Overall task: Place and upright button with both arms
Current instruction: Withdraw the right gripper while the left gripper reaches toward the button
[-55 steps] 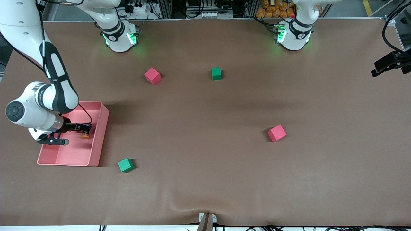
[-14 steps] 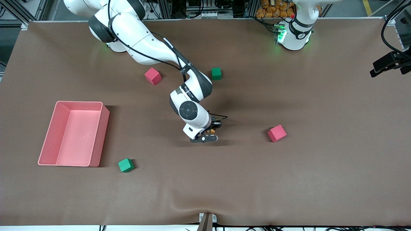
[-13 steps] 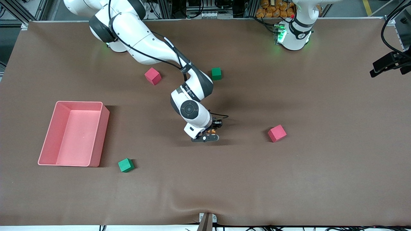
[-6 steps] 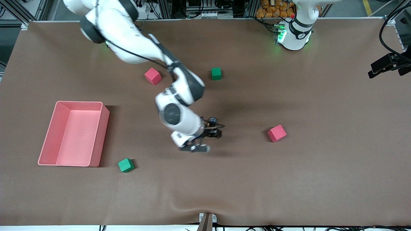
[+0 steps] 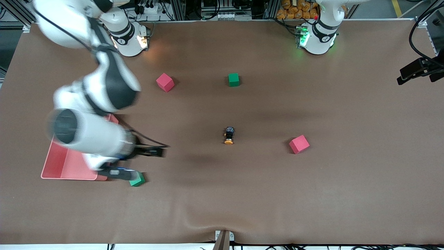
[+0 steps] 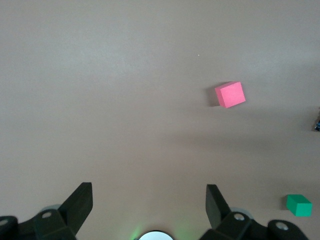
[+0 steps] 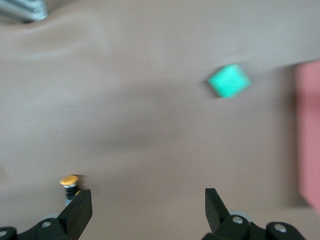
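Button [image 5: 229, 135] lies on table [image 5: 242, 194], ungrasped

We watch the table [image 5: 312, 194] from high above its near edge; both wrist cameras look down, sharing the button [image 5: 229, 135].

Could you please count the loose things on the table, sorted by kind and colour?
Pink cubes: 2
Green cubes: 2
Pink bin: 1
Orange-capped button: 1
Total: 6
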Robot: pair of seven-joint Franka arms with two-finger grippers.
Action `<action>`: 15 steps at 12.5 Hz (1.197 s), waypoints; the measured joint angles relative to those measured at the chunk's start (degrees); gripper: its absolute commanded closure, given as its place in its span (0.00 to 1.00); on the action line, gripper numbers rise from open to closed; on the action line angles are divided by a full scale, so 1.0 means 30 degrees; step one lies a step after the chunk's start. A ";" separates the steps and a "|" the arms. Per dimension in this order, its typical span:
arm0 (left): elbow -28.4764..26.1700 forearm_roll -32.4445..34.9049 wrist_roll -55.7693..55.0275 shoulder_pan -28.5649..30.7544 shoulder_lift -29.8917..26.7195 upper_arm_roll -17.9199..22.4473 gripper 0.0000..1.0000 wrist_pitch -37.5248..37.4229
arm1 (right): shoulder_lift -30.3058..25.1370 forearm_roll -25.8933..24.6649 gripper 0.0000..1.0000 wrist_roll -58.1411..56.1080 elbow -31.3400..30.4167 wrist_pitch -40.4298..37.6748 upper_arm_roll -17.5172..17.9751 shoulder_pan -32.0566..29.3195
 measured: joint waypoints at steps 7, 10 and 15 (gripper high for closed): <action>-0.0076 -0.0050 -0.1619 -0.3582 0.2412 -0.0063 0.00 0.0635 | -0.5834 -0.0166 0.00 -0.3415 -0.0306 -0.5510 -0.2689 -0.3096; -0.0141 -0.0051 -0.4413 -0.6205 0.4078 -0.0103 0.00 0.1667 | -0.9168 -0.0168 0.00 -0.4015 -0.4455 -0.4008 -0.4373 -0.3025; 0.0323 -0.0051 -0.8936 -1.0520 0.8112 -0.0139 0.00 0.4609 | -1.3576 -0.0173 0.00 -0.6303 -1.1741 -0.0532 -0.5976 -0.3001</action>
